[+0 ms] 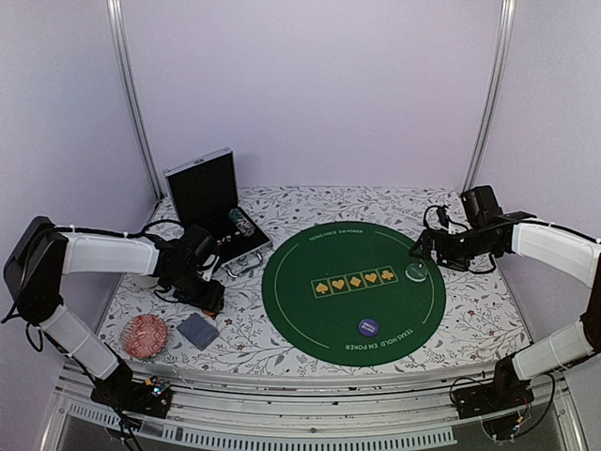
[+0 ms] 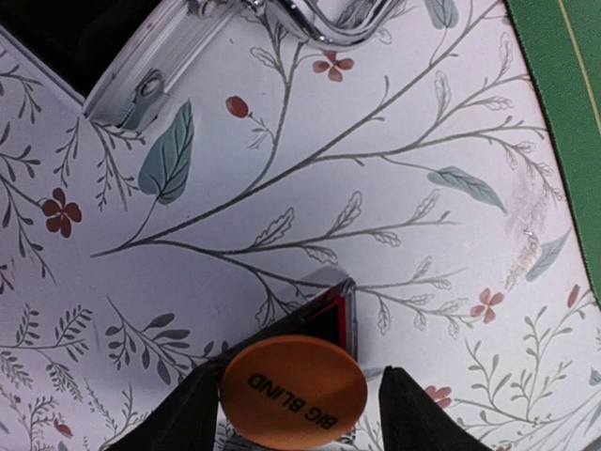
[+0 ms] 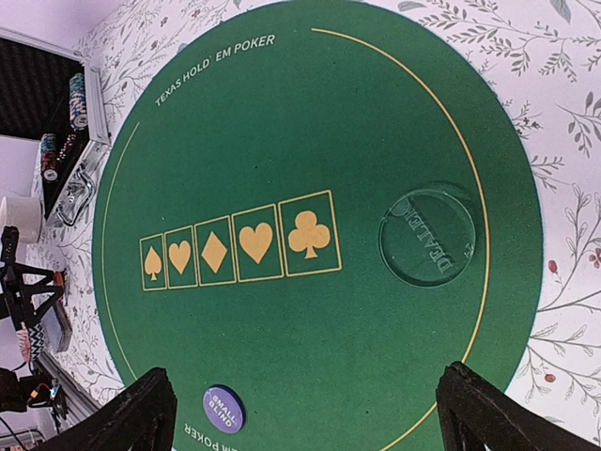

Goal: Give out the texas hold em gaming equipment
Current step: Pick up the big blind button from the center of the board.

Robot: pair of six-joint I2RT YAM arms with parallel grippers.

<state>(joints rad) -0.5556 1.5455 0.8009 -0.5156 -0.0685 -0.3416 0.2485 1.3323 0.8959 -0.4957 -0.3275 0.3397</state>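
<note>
An orange BIG BLIND button [image 2: 293, 392] lies between the fingers of my left gripper [image 2: 299, 399], over the floral cloth. The left finger touches the button's edge and a thin gap shows at the right finger, so the jaws stand open around it. In the top view the left gripper [image 1: 208, 296] is left of the green mat [image 1: 300, 319]. On the mat lie a pale-green dealer button [image 1: 416, 272] and a purple SMALL BLIND button [image 1: 368, 327]. My right gripper [image 1: 420, 249] hovers wide open and empty.
An open metal case [image 1: 202, 193] holding poker chips [image 1: 242, 225] stands at the back left. A blue-grey deck of cards [image 1: 198, 330] and a red patterned round object [image 1: 146, 335] lie near the front left. A cream mug [image 3: 19, 218] stands beside the case.
</note>
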